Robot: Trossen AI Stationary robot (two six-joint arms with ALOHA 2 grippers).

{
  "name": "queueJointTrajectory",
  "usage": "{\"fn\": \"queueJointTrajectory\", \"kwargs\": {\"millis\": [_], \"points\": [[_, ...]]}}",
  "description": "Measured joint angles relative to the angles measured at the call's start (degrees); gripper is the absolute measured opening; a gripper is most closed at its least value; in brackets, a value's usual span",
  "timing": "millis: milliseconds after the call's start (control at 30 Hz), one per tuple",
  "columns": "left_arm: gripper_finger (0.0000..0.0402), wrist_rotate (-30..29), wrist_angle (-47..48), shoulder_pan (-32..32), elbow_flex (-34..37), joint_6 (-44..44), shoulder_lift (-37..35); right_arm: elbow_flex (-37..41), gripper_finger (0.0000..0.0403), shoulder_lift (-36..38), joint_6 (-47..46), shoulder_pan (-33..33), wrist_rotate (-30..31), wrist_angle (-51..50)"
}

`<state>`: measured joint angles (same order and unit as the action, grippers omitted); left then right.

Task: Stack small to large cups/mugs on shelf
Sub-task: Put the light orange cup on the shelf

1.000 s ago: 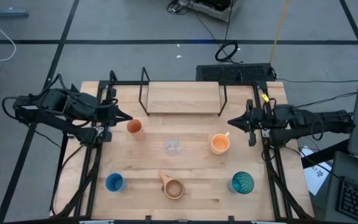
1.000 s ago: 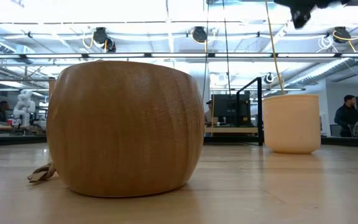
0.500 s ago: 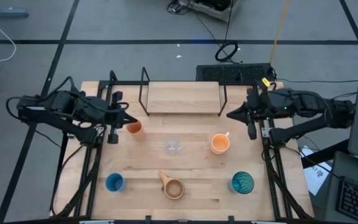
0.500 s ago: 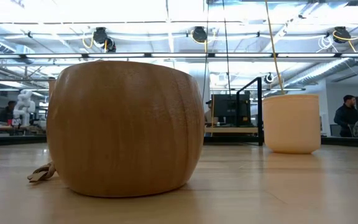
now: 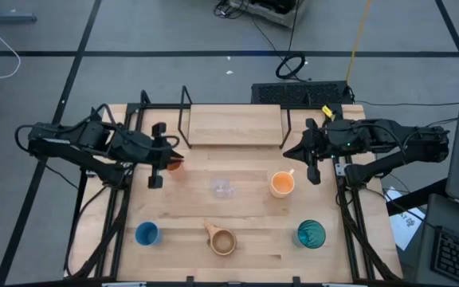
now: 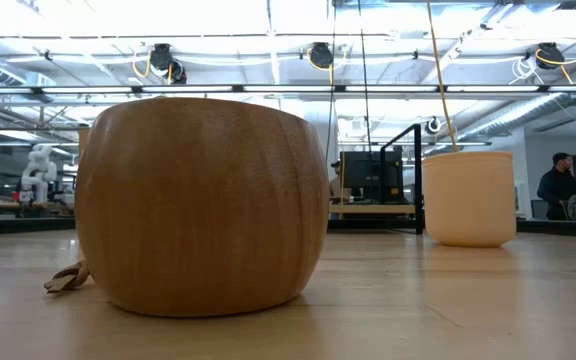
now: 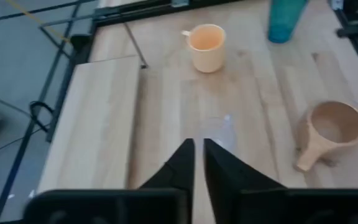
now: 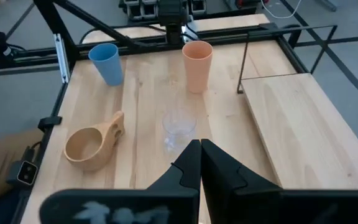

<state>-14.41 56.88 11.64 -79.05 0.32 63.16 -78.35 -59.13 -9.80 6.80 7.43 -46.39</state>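
Wooden tabletop (image 5: 245,239) carries a raised shelf (image 5: 235,125) at the back edge (bare board). Directly on the tabletop: orange cup (image 5: 173,164), tiny clear cup (image 5: 221,188), orange handled cup (image 5: 282,184), blue cup (image 5: 147,233), tan handled mug (image 5: 221,240), teal tumbler (image 5: 310,234).

High cam: straight down, far enough to take in the whole counter (image 5: 245,239), both arms and the shelf (image 5: 233,123) at the far edge.
Low cam: at counter height, level, facing the room; very close to the tan mug (image 6: 201,205), which fills about a quarter of the frame, with an orange cup (image 6: 468,197) behind.
Left wrist cam: looks past its end effector (image 7: 198,163) across the counter.
Right wrist cam: same from the opposite side.
Both wrist views share the clear cup (image 8: 179,126), tan mug and shelf.
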Motion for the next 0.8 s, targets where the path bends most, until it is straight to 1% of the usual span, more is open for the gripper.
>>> {"fn": "queueJointTrajectory", "kwargs": {"millis": [167, 300, 400, 500, 600, 667, 800], "points": [[0.0131, 0.20, -0.03, 2.78, 3.48, 1.39, 0.00, 2.09, 0.0000, -0.05, 0.00, 1.88, 0.02, 5.39], [0.0193, -3.79, -1.57, 5.74, 5.72, 1.01, 0.39, 3.21, 0.0000, -0.05, -0.55, 3.69, 0.09, 8.18], [0.0223, -6.53, -1.53, 8.23, 6.93, 0.07, 1.43, 4.18, 0.0000, -0.05, -1.41, 4.55, 0.19, 9.83], [0.0237, -8.49, -1.20, 10.25, 7.43, -2.19, 1.79, 5.74, 0.0000, -0.02, -1.51, 5.15, 0.26, 11.23], [0.0238, -8.93, 0.65, 11.70, 7.50, -5.63, 1.85, 7.62, 0.0000, -0.05, -1.53, 5.64, 0.26, 12.47], [0.0239, -9.12, 1.66, 11.99, 7.48, -6.59, 1.98, 8.99, 0.0000, -0.03, -1.51, 5.75, 0.26, 13.37], [0.0239, -9.12, 6.67, 11.89, 6.14, -10.04, 2.18, 11.82, 0.0000, -0.07, -1.49, 5.70, 0.28, 15.81]]}}
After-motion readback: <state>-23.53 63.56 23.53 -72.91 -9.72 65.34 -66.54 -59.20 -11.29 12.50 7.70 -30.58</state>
